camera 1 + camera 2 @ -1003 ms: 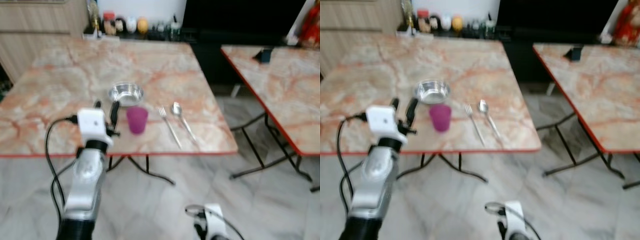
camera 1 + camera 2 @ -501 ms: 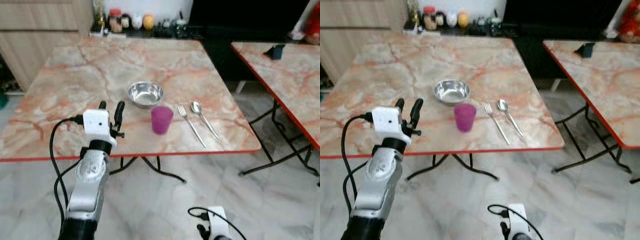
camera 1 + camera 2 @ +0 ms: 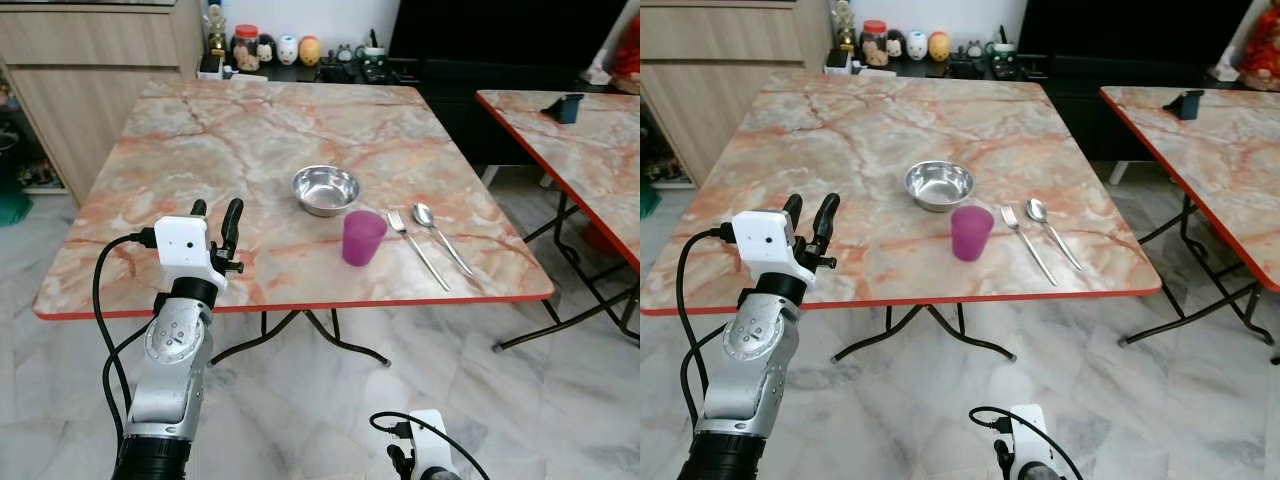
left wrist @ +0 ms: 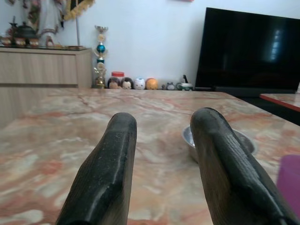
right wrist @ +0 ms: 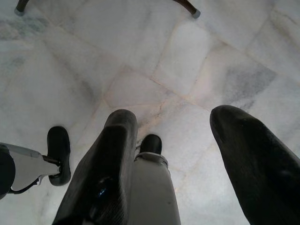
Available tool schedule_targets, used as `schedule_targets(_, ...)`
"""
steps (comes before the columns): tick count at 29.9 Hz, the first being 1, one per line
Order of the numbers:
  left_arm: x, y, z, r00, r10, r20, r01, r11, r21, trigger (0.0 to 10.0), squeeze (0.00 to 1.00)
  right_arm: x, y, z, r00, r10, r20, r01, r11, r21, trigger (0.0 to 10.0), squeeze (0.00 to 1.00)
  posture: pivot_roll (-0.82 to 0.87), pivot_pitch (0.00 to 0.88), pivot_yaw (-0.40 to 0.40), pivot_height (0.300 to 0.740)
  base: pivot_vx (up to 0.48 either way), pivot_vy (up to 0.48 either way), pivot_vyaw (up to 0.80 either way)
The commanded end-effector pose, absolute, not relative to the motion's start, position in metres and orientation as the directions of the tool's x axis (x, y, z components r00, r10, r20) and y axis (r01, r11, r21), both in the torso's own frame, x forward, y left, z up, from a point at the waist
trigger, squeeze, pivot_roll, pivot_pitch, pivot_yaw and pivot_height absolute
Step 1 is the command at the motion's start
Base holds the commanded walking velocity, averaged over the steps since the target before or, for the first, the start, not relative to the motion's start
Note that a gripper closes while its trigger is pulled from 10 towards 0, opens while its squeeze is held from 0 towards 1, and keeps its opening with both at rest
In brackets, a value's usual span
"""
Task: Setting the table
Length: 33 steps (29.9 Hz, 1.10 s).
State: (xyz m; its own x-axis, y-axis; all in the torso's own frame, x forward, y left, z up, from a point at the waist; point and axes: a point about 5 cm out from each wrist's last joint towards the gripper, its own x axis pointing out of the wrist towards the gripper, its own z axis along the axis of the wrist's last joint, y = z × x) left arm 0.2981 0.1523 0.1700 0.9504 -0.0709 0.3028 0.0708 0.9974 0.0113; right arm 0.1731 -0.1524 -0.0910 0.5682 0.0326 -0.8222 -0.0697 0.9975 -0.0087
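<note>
On the marble table stand a steel bowl and, just in front of it, a purple cup. A fork and a spoon lie side by side to the right of the cup. My left gripper is raised over the table's front left part, open and empty, well left of the cup. In the left wrist view the bowl and the cup lie beyond its fingers. My right gripper hangs low, open, pointing down at the floor.
Jars and small figurines line a dark shelf behind the table. A second marble table stands to the right across a gap. A wooden cabinet is at the left, a dark TV behind. Marble floor lies in front.
The camera has shifted, so the table sits further right and is sharper now. My left gripper stays raised and open over the front left of the table.
</note>
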Motion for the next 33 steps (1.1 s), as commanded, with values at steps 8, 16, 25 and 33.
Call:
schedule_targets(8, 0.2995, 0.1449, 0.1727, 0.95, -0.117, 0.289, 0.12, 0.993, 0.008, 10.0, 0.0, 0.1737, -0.1554, -0.0906, 0.57, 0.02, -0.821, -0.061, 0.998, -0.018, 10.0, 0.0, 0.08, 0.0, -0.082, 0.74, 0.0, 0.0, 0.0)
schedule_targets(16, 0.3, 0.1492, 0.1738, 0.951, -0.106, 0.289, 0.106, 0.994, 0.014, 10.0, 0.0, 0.1733, -0.1557, -0.0908, 0.569, 0.018, -0.822, -0.061, 0.998, -0.021, 10.0, 0.0, 0.08, 0.0, -0.083, 0.74, 0.238, 0.0, 0.0)
schedule_targets(25, 0.299, 0.1489, 0.174, 0.951, -0.106, 0.29, 0.106, 0.994, 0.017, 10.0, 0.0, 0.1737, -0.156, -0.0907, 0.568, 0.017, -0.823, -0.063, 0.998, -0.023, 10.0, 0.0, 0.08, 0.0, -0.086, 0.74, 0.304, 0.0, 0.0)
schedule_targets(33, 0.299, 0.1491, 0.1747, 0.95, -0.108, 0.291, 0.106, 0.994, 0.025, 10.0, 0.0, 0.1738, -0.1558, -0.0906, 0.568, 0.018, -0.823, -0.064, 0.998, -0.023, 10.0, 0.0, 0.09, 0.0, -0.086, 0.74, 0.307, 0.0, 0.0)
